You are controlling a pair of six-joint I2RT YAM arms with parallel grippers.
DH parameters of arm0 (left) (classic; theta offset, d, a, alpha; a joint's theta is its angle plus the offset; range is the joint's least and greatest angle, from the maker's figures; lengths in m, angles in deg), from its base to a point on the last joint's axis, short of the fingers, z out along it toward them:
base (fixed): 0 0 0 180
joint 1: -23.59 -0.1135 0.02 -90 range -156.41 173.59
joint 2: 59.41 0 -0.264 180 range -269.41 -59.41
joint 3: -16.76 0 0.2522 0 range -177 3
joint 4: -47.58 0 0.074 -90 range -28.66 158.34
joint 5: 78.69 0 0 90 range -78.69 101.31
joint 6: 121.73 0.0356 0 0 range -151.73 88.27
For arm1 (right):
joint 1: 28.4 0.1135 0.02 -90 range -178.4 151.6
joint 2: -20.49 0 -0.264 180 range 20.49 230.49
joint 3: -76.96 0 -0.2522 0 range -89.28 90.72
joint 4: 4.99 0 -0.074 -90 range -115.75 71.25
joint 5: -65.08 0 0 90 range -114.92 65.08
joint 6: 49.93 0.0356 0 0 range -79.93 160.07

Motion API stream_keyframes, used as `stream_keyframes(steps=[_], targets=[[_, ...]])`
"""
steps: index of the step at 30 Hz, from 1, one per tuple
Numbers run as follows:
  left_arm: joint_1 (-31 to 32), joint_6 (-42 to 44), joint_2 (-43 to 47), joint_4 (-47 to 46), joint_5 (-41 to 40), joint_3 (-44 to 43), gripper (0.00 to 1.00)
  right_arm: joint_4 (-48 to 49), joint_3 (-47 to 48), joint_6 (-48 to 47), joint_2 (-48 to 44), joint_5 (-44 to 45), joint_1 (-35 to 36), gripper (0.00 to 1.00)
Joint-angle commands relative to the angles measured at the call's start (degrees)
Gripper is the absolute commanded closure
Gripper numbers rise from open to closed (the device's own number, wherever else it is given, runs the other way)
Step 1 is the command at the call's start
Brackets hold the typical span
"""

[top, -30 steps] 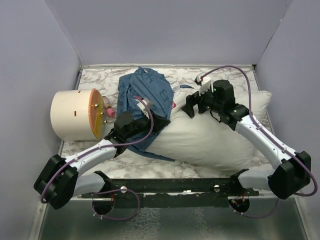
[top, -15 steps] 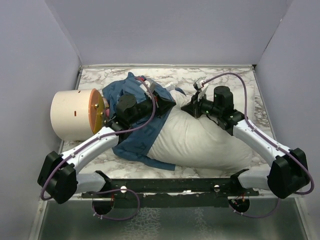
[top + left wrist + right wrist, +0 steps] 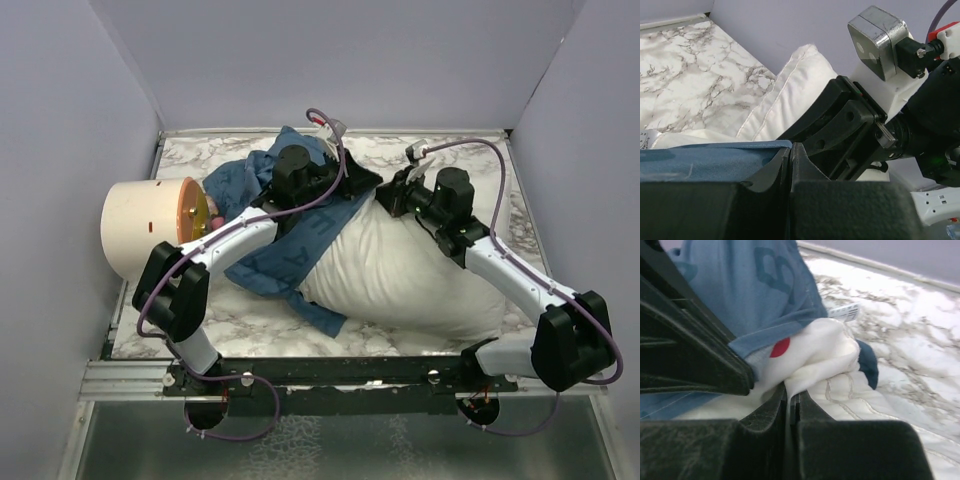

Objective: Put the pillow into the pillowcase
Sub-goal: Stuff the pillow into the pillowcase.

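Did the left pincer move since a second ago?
Yes. The left pincer went farther back and to the right, away from the cream drum on the left, which stayed put.

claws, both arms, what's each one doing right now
Left claw: closed, pinching the pillowcase edge.
Right claw: closed, pinching the pillow fabric.

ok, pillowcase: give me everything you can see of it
The pillowcase is floppy blue fabric with printed letters, crumpled. It lies on the marble table, draped over the left end of the white pillow, with a loose flap trailing toward the near edge. The left gripper is shut on its hem. Its edge lies against the pillow corner with the red dot, which the right gripper pinches.
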Motion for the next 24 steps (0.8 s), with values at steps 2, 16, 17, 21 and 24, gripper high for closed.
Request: stream_keyframes(steps=[2, 16, 17, 21, 24], targets=[[-0.29, -1.03, -0.99, -0.11, 1.02, -5.05, 0.93, 0.23, 4.72, -1.22, 0.75, 8.87, -0.22, 0.99], [-9.37, 2.43, 31.49, 17.74, -14.50, 25.96, 0.01, -9.99, 1.48, -9.01, -15.52, -18.08, -0.21, 0.01], [-9.85, 0.82, 35.32, 17.84, -14.49, 29.06, 0.01, -9.38, 0.82, -8.75, -16.12, -20.41, 0.23, 0.00], [-11.13, -5.91, 47.94, 19.72, -10.61, 38.67, 0.01, -8.59, -2.65, -13.58, -19.67, -22.23, 5.54, 0.00], [-11.23, -13.14, 54.56, 22.47, -9.33, 44.62, 0.11, -16.38, -1.63, -20.95, -19.70, -20.90, 9.63, 0.00]])
